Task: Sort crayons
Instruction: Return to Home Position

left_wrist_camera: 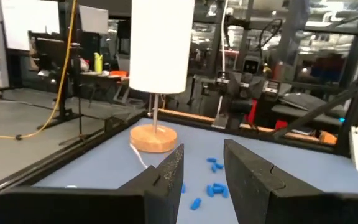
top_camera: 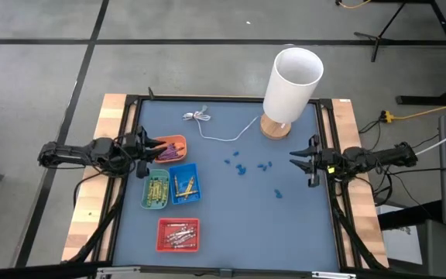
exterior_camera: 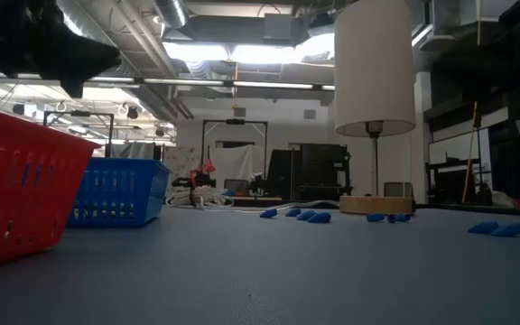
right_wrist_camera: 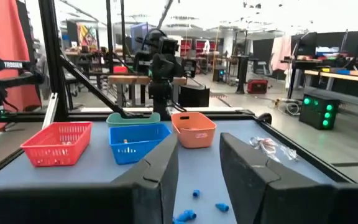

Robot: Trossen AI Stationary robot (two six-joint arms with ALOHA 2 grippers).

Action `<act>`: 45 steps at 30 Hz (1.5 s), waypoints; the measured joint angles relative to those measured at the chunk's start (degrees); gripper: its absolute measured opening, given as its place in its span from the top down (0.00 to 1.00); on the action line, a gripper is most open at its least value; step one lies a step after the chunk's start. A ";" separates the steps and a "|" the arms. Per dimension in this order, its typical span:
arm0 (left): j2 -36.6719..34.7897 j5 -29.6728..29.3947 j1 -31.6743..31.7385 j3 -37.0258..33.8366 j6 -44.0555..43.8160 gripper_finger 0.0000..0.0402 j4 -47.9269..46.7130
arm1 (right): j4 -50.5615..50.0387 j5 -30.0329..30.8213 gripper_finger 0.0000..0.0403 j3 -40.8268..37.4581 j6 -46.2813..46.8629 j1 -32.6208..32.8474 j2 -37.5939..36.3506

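Sorting looked finished: no crayons (top_camera: 185, 186) lay loose on the mat (top_camera: 231, 213); all sat in four bins, orange (top_camera: 175, 142), blue (top_camera: 194, 194), green (top_camera: 147, 194) and red (top_camera: 163, 226), too small to count. The left gripper (top_camera: 158, 149) hung by the orange bin and the right gripper (top_camera: 295, 159) near the mat's right edge, both parted and empty. One lamp (top_camera: 289, 81), one white cable (top_camera: 215, 132) and about eight blue bits (top_camera: 241, 165) lay elsewhere.

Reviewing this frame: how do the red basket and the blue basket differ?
The red basket stands alone; the blue basket sits close beside a green basket. The red basket holds pale crayons; the blue basket holds yellow crayons. In the high view the red basket lies wider than tall, the blue basket taller than wide. Both are small slatted plastic baskets, upright, with crayons inside.
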 joint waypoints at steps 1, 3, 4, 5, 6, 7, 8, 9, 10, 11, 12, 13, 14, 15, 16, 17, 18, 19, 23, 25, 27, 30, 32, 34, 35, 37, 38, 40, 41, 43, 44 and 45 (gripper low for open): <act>0.00 0.06 0.41 -0.42 -0.03 0.75 0.33 | 1.70 -1.72 0.71 -1.04 0.02 -1.54 0.00; -0.01 0.22 1.22 -1.15 -0.12 0.75 2.00 | 3.87 -4.91 0.71 -2.59 0.08 -4.76 0.02; -0.02 0.52 1.60 -1.58 -0.15 0.75 2.55 | 3.79 -6.38 0.71 -2.56 0.22 -6.40 0.07; 0.00 0.93 1.92 -1.87 -0.14 0.75 2.46 | 3.60 -7.94 0.71 -2.56 0.48 -7.94 0.07; 0.00 1.56 2.19 -2.02 -0.14 0.75 2.15 | 3.52 -9.36 0.71 -2.56 1.05 -9.43 0.07; 0.00 2.26 2.40 -2.06 -0.14 0.75 2.15 | 3.37 -10.85 0.71 -2.56 1.50 -10.77 0.07; 0.00 2.63 2.57 -2.09 -0.14 0.75 2.22 | 3.19 -12.50 0.71 -2.56 1.68 -12.06 0.07; -0.02 2.92 2.73 -2.43 -0.14 0.75 2.41 | 3.20 -14.19 0.71 -2.56 1.71 -13.22 0.07; -0.01 3.10 2.87 -2.83 -0.16 0.75 2.31 | 3.16 -15.80 0.71 -2.56 1.72 -14.27 0.07; 0.00 3.18 2.98 -3.31 -0.23 0.75 2.23 | 2.89 -17.19 0.71 -2.56 1.74 -15.24 0.07; 0.00 3.12 3.12 -3.84 -0.67 0.75 2.30 | 2.03 -18.14 0.71 -2.56 1.77 -16.15 0.07; -0.01 2.97 3.31 -4.46 -1.43 0.75 2.57 | 0.96 -18.65 0.71 -2.56 1.92 -16.91 0.07; 0.00 2.87 3.48 -4.60 -2.40 0.75 1.82 | -0.30 -18.73 0.71 -2.56 2.56 -17.59 0.09; 0.13 3.17 3.73 -4.60 -2.73 0.75 1.87 | -1.40 -18.77 0.71 -2.54 3.40 -18.23 0.08; 0.15 3.64 3.91 -4.60 -2.85 0.75 1.97 | -1.60 -18.91 0.71 -2.50 4.69 -18.69 0.16; 0.17 3.64 3.99 -4.60 -2.86 0.75 2.06 | -1.60 -18.98 0.71 -2.49 5.68 -19.03 0.46; 0.17 3.60 4.08 -4.60 -2.87 0.75 1.89 | -1.61 -19.15 0.71 -2.49 5.98 -19.32 0.82; 0.15 3.40 4.20 -4.60 -2.75 0.75 1.88 | -1.64 -19.20 0.71 -2.49 6.00 -19.32 0.99; 0.22 3.07 4.98 -4.60 -1.36 0.75 1.90 | -1.66 -18.74 0.71 -2.49 5.97 -19.19 1.97; 0.22 3.03 5.37 -4.60 -1.22 0.75 1.91 | -1.66 -18.57 0.71 -2.49 5.97 -19.19 2.71; 0.22 3.05 5.73 -4.60 -1.19 0.75 1.91 | -1.68 -18.52 0.71 -2.49 5.97 -19.19 3.33; 0.22 3.09 5.86 -4.60 -1.19 0.75 1.91 | -1.71 -18.50 0.71 -2.49 5.97 -19.19 3.56; 0.22 3.48 5.75 -4.60 -1.19 0.75 1.88 | -1.73 -18.49 0.71 -2.49 5.97 -19.19 3.58; 0.22 3.45 5.77 -4.60 -1.19 0.75 1.88 | -1.75 -18.47 0.71 -2.49 5.95 -19.19 3.58; 0.22 3.29 5.77 -4.60 -1.19 0.75 1.88 | -1.76 -18.47 0.71 -2.49 5.95 -19.17 3.58; 0.22 3.25 5.77 -4.60 -1.19 0.75 1.88 | -1.79 -18.45 0.71 -2.49 5.95 -19.17 3.58; 0.22 3.25 5.77 -4.60 -1.19 0.75 1.88 | -1.78 -18.45 0.71 -2.49 5.95 -19.17 3.58; 0.22 3.23 5.77 -4.60 -1.19 0.75 1.88 | -1.82 -18.42 0.71 -2.49 5.95 -19.17 3.58; 0.22 3.23 5.77 -4.60 -1.19 0.75 1.88 | -1.81 -18.42 0.71 -2.49 5.95 -19.17 3.58; 0.22 3.20 5.76 -4.60 -1.19 0.75 1.88 | -1.82 -18.35 0.71 -2.49 5.95 -19.17 3.58; 0.22 3.16 5.75 -4.60 -1.19 0.75 1.88 | -1.82 -18.29 0.71 -2.49 5.95 -19.17 3.58; 0.22 3.14 5.75 -4.60 -1.19 0.75 1.88 | -1.82 -18.27 0.71 -2.49 5.95 -19.17 3.58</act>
